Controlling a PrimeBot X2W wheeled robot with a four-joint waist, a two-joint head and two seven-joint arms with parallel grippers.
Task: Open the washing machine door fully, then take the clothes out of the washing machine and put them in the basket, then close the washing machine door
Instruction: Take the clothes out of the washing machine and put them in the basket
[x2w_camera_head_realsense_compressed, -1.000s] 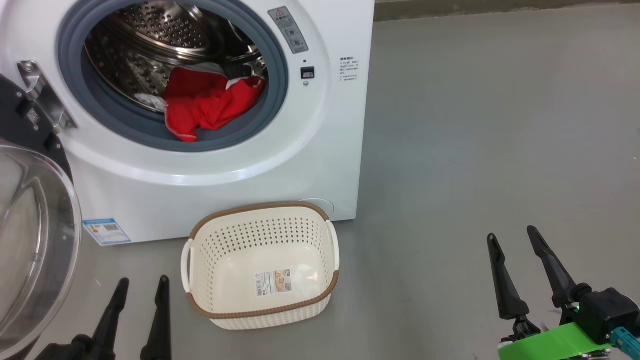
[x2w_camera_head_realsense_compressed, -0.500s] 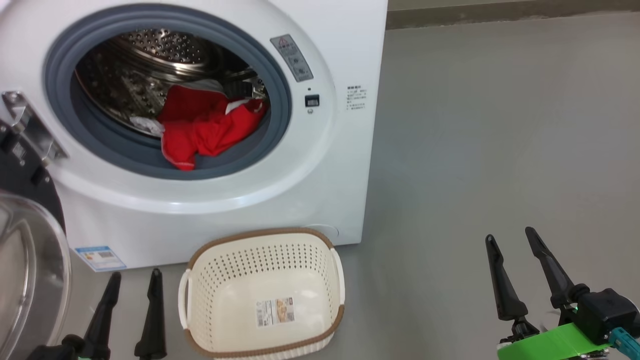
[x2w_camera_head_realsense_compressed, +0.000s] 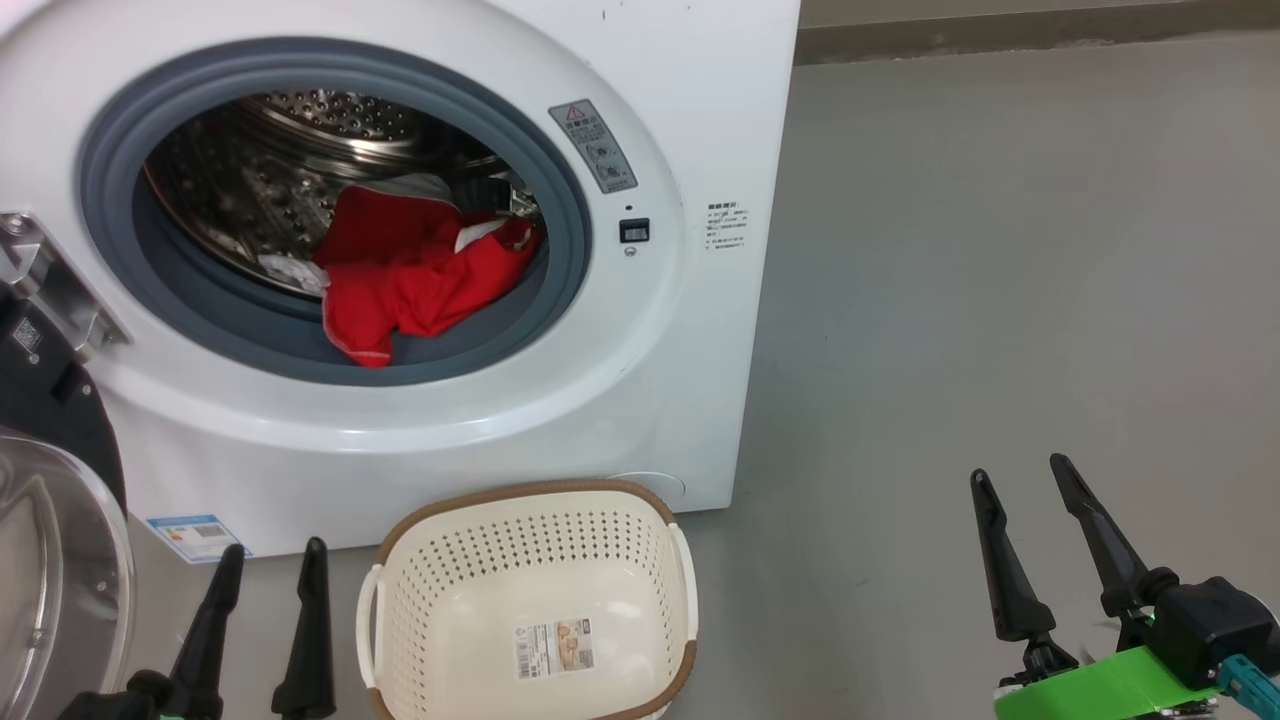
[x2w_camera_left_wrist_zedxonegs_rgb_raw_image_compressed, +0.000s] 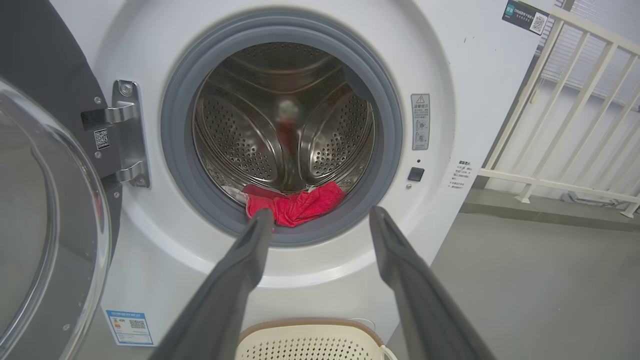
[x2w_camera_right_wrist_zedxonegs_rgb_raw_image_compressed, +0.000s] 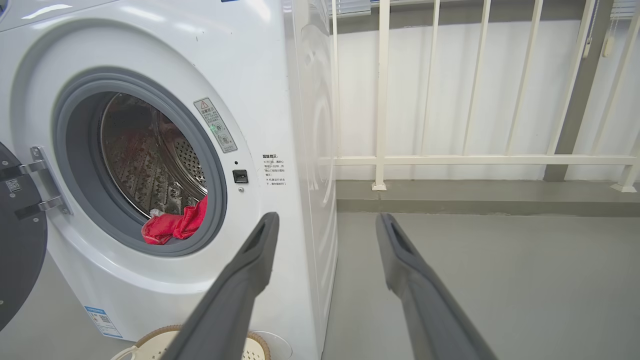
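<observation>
- Since the door (x2w_camera_head_realsense_compressed: 45, 560) is swung wide to the left, with its glass turned away from the opening, the first step is judged done. Whether the door is at its full stop cannot be told.
- The clothes (x2w_camera_head_realsense_compressed: 410, 275) are seen inside the washing machine (x2w_camera_head_realsense_compressed: 650, 400). They are heaped red at the bottom front of the drum (x2w_camera_head_realsense_compressed: 250, 190), and one fold is draped onto the grey rubber seal (x2w_camera_head_realsense_compressed: 568, 225).
- The basket (x2w_camera_head_realsense_compressed: 530, 489) is set on the floor (x2w_camera_head_realsense_compressed: 950, 300) just in front of the machine, below the opening. Nothing but a paper label (x2w_camera_head_realsense_compressed: 553, 647) is seen in it, so no garment is judged to be moved yet.
- The left gripper (x2w_camera_head_realsense_compressed: 274, 550) is held up in the air, back from the machine and higher than the basket, with its jaws spread wide and nothing between them. In its wrist view it is aimed at the clothes.
- The right gripper (x2w_camera_head_realsense_compressed: 1019, 470) is held well off to the right over bare floor, likewise spread and empty.
- Most of the task is left. The clothes are to be lifted out and dropped into the basket, and then the door is to be shut.
</observation>
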